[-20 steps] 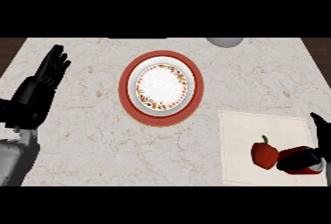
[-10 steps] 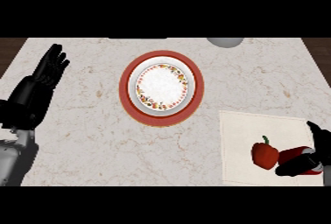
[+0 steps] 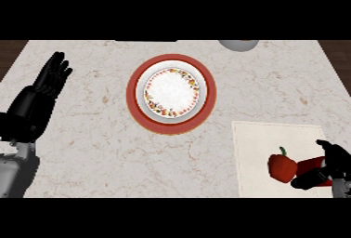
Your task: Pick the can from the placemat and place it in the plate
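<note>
Black right hand (image 3: 328,168), fingers curled round what seems a red can (image 3: 310,164), beside a red pepper (image 3: 281,166) on the cream placemat (image 3: 267,139).

Kitchen: marble counter (image 3: 96,139), rimmed plate (image 3: 171,90), cream placemat (image 3: 267,139).

Red can (image 3: 310,166) on placemat (image 3: 274,139); plate (image 3: 171,90) well apart.

There is only one view, from the robot's head. It looks steeply down on the surface (image 3: 103,139) from rather high, so most of the top is seen. The forearms enter at the left and right edges.
</note>
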{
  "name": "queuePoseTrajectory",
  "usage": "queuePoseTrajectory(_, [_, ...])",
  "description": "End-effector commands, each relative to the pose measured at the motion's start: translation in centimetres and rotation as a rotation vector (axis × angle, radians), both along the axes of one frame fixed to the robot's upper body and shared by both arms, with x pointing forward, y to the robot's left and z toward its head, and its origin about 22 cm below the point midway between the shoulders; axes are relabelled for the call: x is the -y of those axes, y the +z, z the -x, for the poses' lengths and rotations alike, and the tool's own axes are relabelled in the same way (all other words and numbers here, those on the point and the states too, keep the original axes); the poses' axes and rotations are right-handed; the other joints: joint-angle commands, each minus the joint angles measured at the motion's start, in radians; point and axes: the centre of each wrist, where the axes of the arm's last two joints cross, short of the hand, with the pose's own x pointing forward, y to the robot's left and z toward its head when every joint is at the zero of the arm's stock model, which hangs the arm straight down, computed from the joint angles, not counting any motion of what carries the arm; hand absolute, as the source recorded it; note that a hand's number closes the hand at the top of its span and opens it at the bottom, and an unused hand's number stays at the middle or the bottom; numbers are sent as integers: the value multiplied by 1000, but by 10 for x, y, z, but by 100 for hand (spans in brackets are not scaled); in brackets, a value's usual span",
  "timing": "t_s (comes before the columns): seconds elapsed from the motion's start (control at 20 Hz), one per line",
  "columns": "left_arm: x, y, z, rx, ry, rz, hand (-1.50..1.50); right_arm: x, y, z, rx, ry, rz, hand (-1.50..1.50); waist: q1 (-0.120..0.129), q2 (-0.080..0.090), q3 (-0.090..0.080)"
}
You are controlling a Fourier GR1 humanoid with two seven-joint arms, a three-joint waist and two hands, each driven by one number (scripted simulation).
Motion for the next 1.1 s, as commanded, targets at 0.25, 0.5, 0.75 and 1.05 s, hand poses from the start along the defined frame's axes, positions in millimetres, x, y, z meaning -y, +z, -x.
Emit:
queuePoseTrajectory(0.25, [18,9,6,-15,-7,10,0,17,-3,-10,110,-27,260,150,0,3,9])
queuePoseTrajectory(0.5, [17,2,-10,-10,-13,18,0,45,23,-34,195,490,263,150,18,15,11])
queuePoseTrajectory(0.75, [16,4,-4,6,-31,10,0,76,26,-55,334,674,355,150,30,12,12])
queuePoseTrajectory(1.05, [7,5,-13,2,-2,0,0,78,57,-72,565,814,193,150,-4,5,9])
